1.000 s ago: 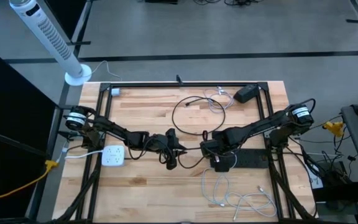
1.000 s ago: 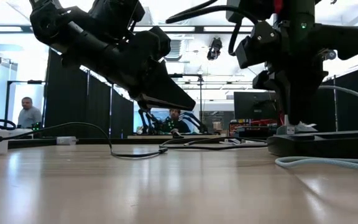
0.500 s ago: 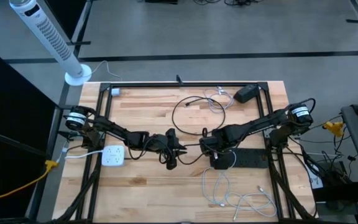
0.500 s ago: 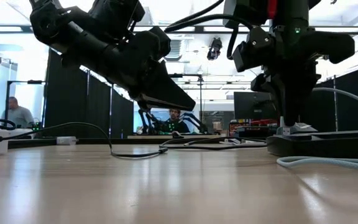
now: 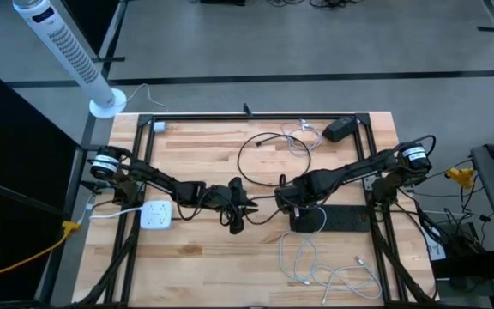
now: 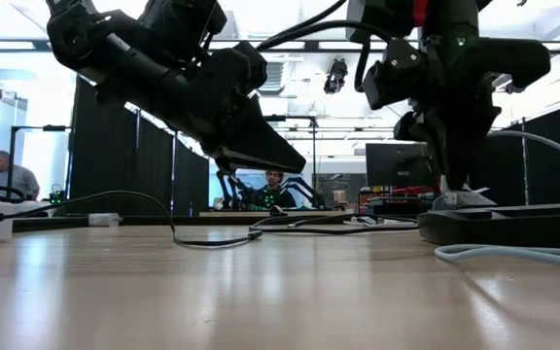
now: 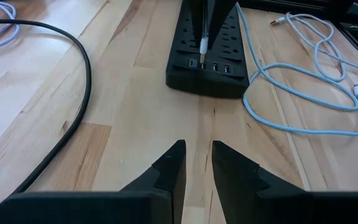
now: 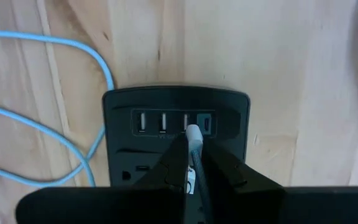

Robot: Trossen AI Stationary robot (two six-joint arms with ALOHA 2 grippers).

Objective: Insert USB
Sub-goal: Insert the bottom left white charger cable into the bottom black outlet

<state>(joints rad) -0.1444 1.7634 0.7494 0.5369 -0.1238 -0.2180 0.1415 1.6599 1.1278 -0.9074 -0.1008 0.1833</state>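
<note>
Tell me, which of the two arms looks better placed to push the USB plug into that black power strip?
The right. Its gripper already pinches the USB plug directly above the power strip's row of USB ports. The left gripper holds nothing, its jaws slightly apart, and sits farther back over bare table.

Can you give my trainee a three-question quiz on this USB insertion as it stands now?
1. True or false: the USB plug is fully seated in the power strip.
2. Which holds the plug? A: left gripper; B: right gripper.
3. How many USB ports does the strip's end show?

Key: 1 false, its tip hangs just above the ports. 2 B, jaws shut on it. 3 four.
</note>
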